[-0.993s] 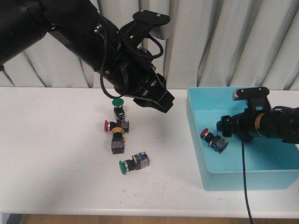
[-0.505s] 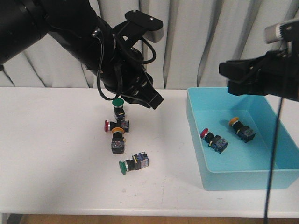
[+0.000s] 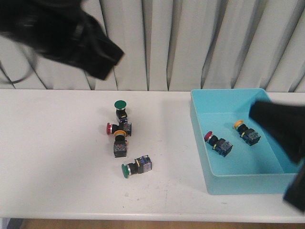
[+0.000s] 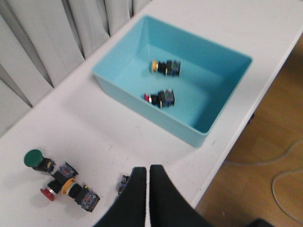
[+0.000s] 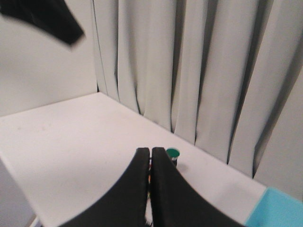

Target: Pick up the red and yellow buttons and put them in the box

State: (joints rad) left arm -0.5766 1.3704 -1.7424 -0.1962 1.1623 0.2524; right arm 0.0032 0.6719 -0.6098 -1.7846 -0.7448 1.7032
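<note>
A red-capped button [image 3: 217, 142] and a yellow-capped button [image 3: 247, 131] lie inside the turquoise box [image 3: 238, 183] at the tabletop's [image 3: 52, 157] right side. Both the left claw [image 4: 147, 177] and right claw [image 5: 150, 158] are clenched, empty, raised well above.

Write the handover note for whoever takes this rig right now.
Left gripper: shut, empty, raised high over the table.
Right gripper: shut, empty, also raised.
Done: one red button and one yellow button lie inside the box.
Left: a red-capped button and a yellow-capped button in the cluster on the table.
Leave alone: the upright green button and the green one on its side.
</note>
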